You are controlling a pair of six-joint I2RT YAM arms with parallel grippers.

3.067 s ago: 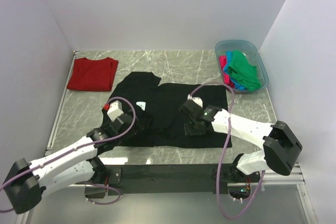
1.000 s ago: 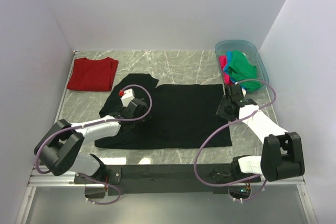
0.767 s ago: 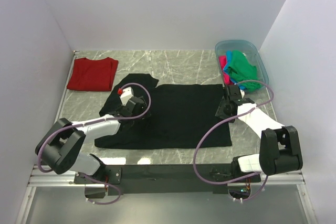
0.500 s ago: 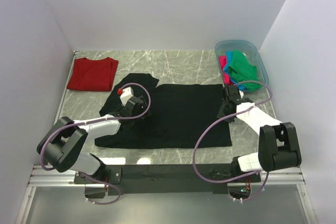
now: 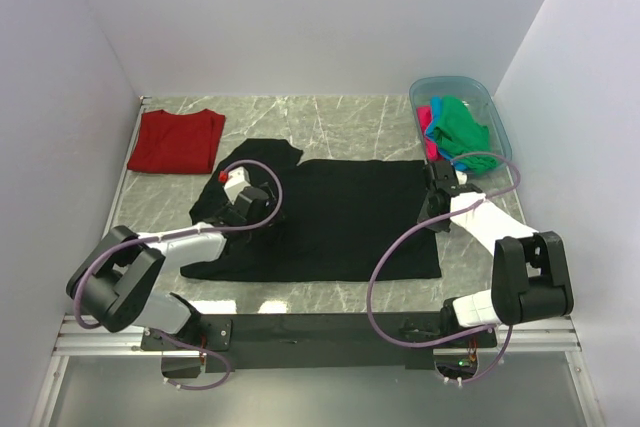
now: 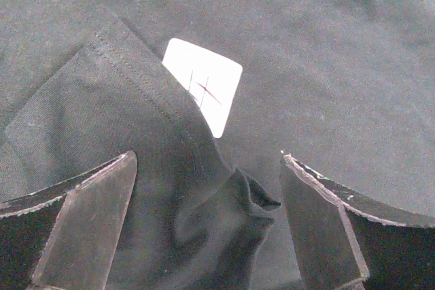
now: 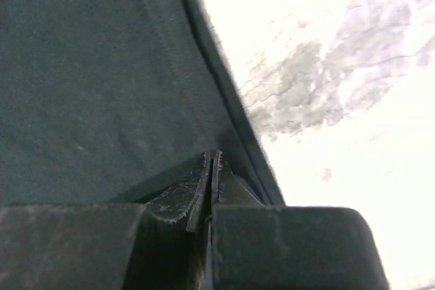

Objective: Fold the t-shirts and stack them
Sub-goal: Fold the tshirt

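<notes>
A grey marbled surface (image 5: pixel 340 117) sits between plain white walls (image 5: pixel 300 17). The black t-shirt (image 5: pixel 340 222) lies spread at centre, with a dark red t-shirt (image 5: pixel 178 140) at upper left. At upper right a blue tub (image 5: pixel 450 81) holds coloured t-shirts (image 5: pixel 465 127). The left pincer (image 6: pixel 207 161) hangs with its fingers apart over the white label (image 6: pixel 204 93). The right pincer (image 7: pixel 212 164) is clamped on the black t-shirt's right hem.

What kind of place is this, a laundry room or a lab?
Probably a robot test bench, not a home: plain white walls box in a marble-patterned table, a left arm and a right arm are bolted at its near edge, and a black shirt lies spread on it.
</notes>
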